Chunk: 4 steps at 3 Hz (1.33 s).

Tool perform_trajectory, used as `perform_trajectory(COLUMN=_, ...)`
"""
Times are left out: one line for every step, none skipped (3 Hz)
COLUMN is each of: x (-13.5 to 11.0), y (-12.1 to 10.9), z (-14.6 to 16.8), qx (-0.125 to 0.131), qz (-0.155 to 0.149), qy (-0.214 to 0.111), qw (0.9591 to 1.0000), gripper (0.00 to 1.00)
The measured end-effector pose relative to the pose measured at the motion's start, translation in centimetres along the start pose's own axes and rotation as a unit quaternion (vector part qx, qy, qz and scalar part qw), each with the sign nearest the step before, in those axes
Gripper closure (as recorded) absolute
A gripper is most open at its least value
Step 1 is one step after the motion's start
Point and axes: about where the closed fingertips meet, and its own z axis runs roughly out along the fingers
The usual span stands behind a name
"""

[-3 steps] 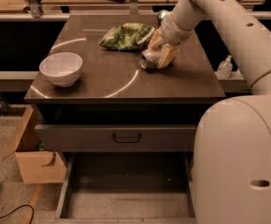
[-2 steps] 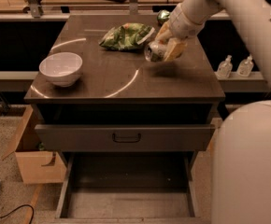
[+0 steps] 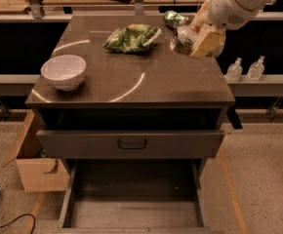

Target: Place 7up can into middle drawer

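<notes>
At the Desk's Right Rear, Can in the Gripper

Over the right rear part of the desk (image 3: 131, 84), the gripper (image 3: 194, 42) is clenched on the 7up can (image 3: 182, 39). Just behind it lies a darker green can (image 3: 174, 18). A chip bag (image 3: 131, 37) lies beside, and a white bowl (image 3: 63, 71) sits at the left. Below, the middle drawer (image 3: 131, 213) stands pulled out under a shut drawer front (image 3: 131, 144).
</notes>
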Motion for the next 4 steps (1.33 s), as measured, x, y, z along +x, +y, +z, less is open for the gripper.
perform_trajectory(x=1.7, y=5.4, z=-0.4, qx=-0.034, qz=0.069, qy=0.053, qw=0.9956, gripper=1.0)
perform_trajectory(x=1.9, y=6.1, z=0.3, qx=-0.042, qz=0.09, qy=0.057, qw=0.9934, gripper=1.0)
perform_trajectory(x=0.4, y=9.2, z=0.3, qx=-0.07, qz=0.105, qy=0.037, qw=0.9912, gripper=1.0)
perform_trajectory(x=-1.6, y=16.2, z=1.3, qx=-0.137, qz=0.143, qy=0.023, qw=0.98, gripper=1.0)
